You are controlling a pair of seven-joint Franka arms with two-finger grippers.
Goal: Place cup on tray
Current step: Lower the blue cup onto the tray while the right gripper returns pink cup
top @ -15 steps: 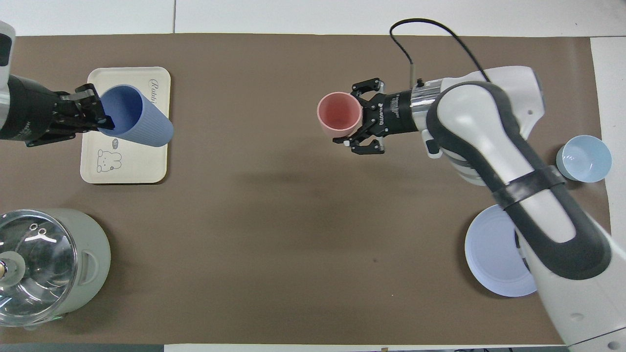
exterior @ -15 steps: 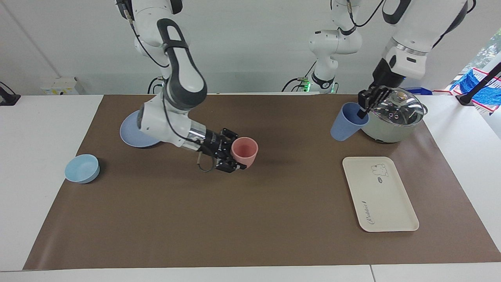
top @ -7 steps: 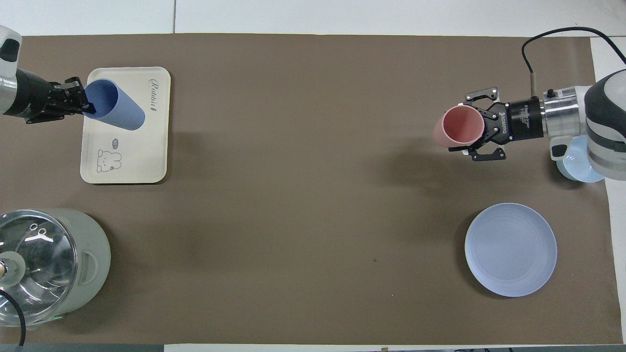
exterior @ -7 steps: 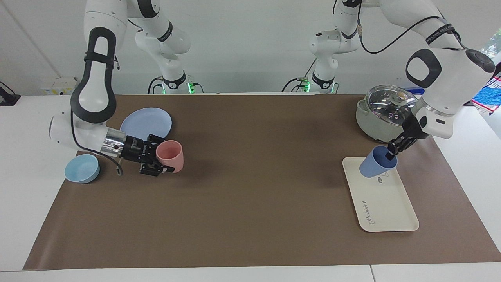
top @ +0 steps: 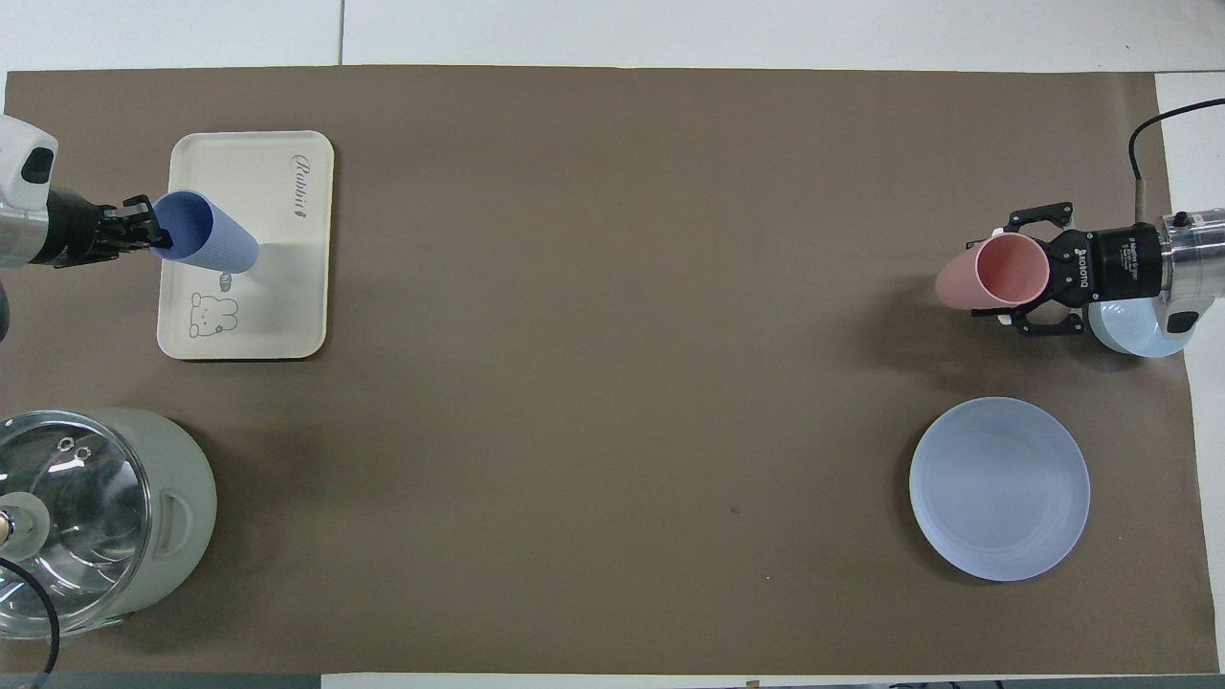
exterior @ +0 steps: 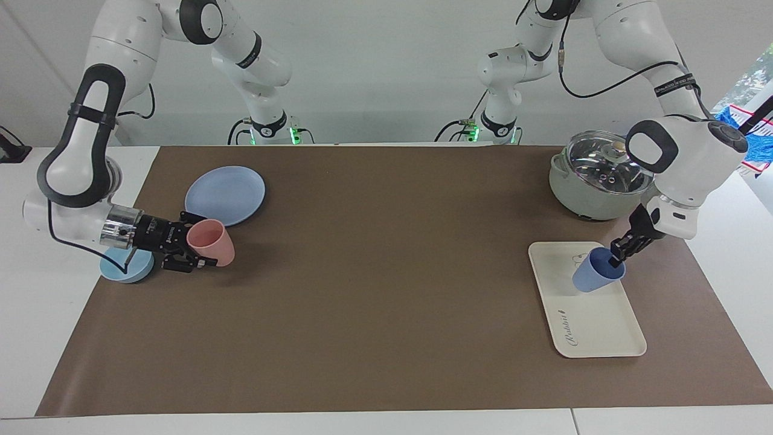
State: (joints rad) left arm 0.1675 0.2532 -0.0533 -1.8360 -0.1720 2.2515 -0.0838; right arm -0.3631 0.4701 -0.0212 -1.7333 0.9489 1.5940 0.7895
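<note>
The cup (exterior: 596,272) (top: 209,239), a periwinkle-blue tumbler, hangs tilted low over the cream tray (exterior: 598,329) (top: 287,316), about midway along the tray's length. My left gripper (exterior: 616,258) (top: 156,233) is shut on the cup's rim. I cannot tell whether the cup's base touches the tray. My right gripper (exterior: 194,244) (top: 1045,279) is shut around the sides of a pink tumbler (exterior: 212,243) (top: 991,279), which it holds tilted low over the mat at the right arm's end of the table.
A grey pot with a glass lid (exterior: 595,181) (top: 91,517) stands nearer the robots than the tray. A round blue plate (exterior: 224,194) (top: 999,488) and a light-blue bowl (exterior: 124,270) (top: 1139,337) lie near the right gripper, the bowl partly under its wrist.
My left gripper has carried the cup from beside the pot down over the tray. My right gripper has carried the pink tumbler from mid-table to beside the bowl.
</note>
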